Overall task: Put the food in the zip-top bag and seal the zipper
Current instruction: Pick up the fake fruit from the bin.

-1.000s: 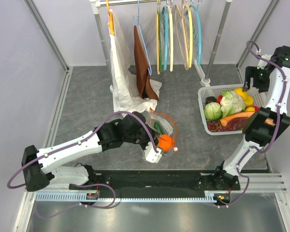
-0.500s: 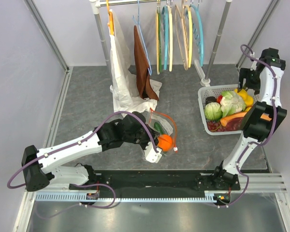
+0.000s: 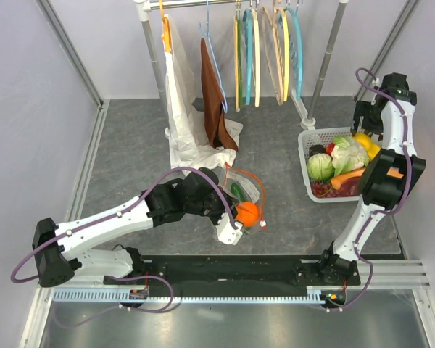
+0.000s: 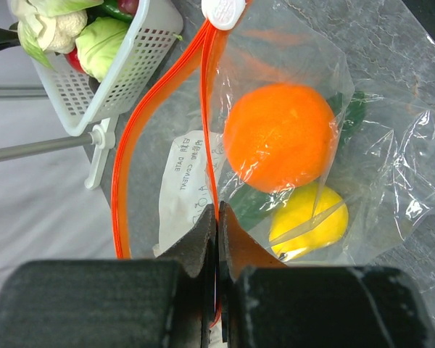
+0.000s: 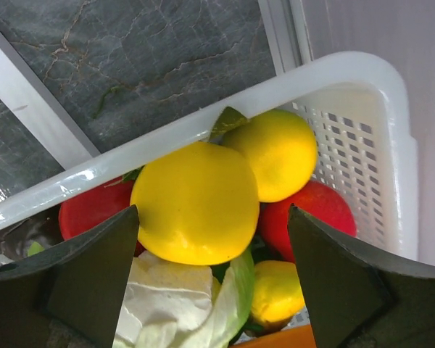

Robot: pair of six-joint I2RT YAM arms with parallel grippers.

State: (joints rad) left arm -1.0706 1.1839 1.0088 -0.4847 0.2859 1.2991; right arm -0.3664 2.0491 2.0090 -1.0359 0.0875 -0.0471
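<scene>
**Desk:** Left gripper [image 4: 217, 217], state?

**Operator:** Clenched on one lip of the zipper [image 4: 209, 156], close to its near end. I read that as an anchor. It keeps that lip up and holds the mouth agape for my other arm.

**Desk:** Zipper, lie?

**Operator:** The long axis runs straight ahead of my left fingers, out to the white slider [image 4: 223, 9] at the far end. The pinched lip goes straight. The free lip bows off to the fingers' left, so the mouth is unsealed.

**Desk:** Bag contents?

**Operator:** Three items under the film, all ahead and right of the left fingers.
- Orange [image 4: 281, 136]: farther out.
- Yellow fruit [image 4: 308, 221]: nearer in, touching the orange.
- Cucumber [image 4: 351, 116]: mostly hidden beneath the orange, its long axis slanting from just ahead of the fingertips out to the right.

There is also one paper label [image 4: 185, 188] between the lips.

**Desk:** Right gripper [image 5: 212, 217]?

**Operator:** Released, fingers spread wide, nothing in them. It hangs over the basket [image 5: 167, 148], with a large yellow piece [image 5: 196, 203] directly between the fingers. I judge it is lined up for a pick. I can't say whether that piece belongs in the bag.

**Desk:** Outstanding?

**Operator:** The seal is not yet made. I'd expect the slider must travel the zipper's length, back toward my left fingers.
</scene>
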